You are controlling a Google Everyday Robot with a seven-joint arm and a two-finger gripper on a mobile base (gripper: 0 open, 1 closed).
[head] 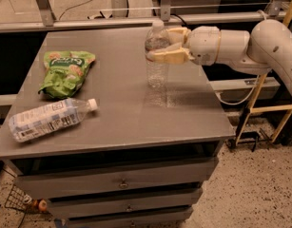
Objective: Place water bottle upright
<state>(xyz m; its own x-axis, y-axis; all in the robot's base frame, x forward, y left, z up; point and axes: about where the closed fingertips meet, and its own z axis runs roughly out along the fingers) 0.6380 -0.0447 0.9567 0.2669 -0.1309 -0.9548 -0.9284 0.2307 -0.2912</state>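
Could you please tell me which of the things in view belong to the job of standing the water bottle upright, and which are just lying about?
Part of the job:
- water bottle, upright, towards the back of the table
- claw, closed around the bottle's upper part

Just lying about:
- larger bottle, on its side, front left
- green snack bag, behind it
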